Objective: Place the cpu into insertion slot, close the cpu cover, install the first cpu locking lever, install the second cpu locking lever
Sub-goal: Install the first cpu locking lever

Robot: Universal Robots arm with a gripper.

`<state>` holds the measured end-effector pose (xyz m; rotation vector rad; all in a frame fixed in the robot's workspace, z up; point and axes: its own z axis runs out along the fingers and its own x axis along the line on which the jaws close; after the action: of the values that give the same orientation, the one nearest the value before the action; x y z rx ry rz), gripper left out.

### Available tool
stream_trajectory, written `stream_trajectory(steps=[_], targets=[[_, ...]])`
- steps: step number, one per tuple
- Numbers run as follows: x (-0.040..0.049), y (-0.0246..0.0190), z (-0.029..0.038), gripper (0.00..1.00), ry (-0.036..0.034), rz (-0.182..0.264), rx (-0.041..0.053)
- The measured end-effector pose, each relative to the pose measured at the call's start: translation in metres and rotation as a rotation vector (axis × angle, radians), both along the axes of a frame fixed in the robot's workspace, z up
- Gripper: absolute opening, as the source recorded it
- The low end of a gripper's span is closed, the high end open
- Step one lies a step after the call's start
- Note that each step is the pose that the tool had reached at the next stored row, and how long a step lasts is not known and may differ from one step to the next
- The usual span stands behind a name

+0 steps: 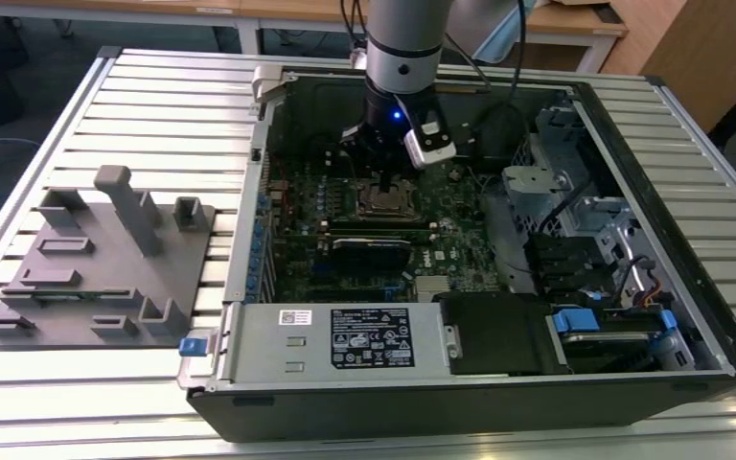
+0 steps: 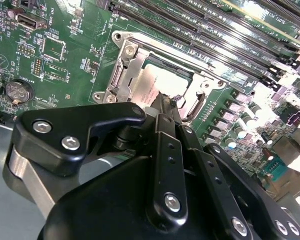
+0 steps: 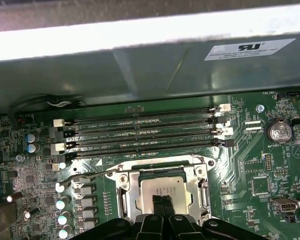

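Inside the open computer case, my gripper hangs straight over the insertion slot on the green motherboard. The cpu, a pale silvery square, lies in that socket. My gripper is shut, its two black tips pressed together and resting on the cpu's top near one edge, with nothing between them. The silvery cpu cover lies as a frame around the chip. In the second wrist view the cpu, the cover and my gripper show the same contact. A thin metal lever sticks out beside the socket.
Long black memory slots run beside the socket, under the grey case wall. A grey power supply box fills the case's near side, and a drive cage stands at the exterior view's right. A grey fixture plate lies on the slatted table.
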<state>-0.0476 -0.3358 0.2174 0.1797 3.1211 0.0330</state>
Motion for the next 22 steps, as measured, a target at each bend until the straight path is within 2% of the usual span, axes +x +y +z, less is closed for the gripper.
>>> stream_trajectory(steps=[8, 15, 22], targets=[[0.0000, 0.0000, 0.0002, 0.10, 0.0001, 0.000, -0.0001], [0.0000, 0.0000, 0.0041, 0.10, 0.0001, 0.000, -0.0001], [0.0000, 0.0000, 0.0045, 0.10, 0.0000, 0.000, 0.0000]])
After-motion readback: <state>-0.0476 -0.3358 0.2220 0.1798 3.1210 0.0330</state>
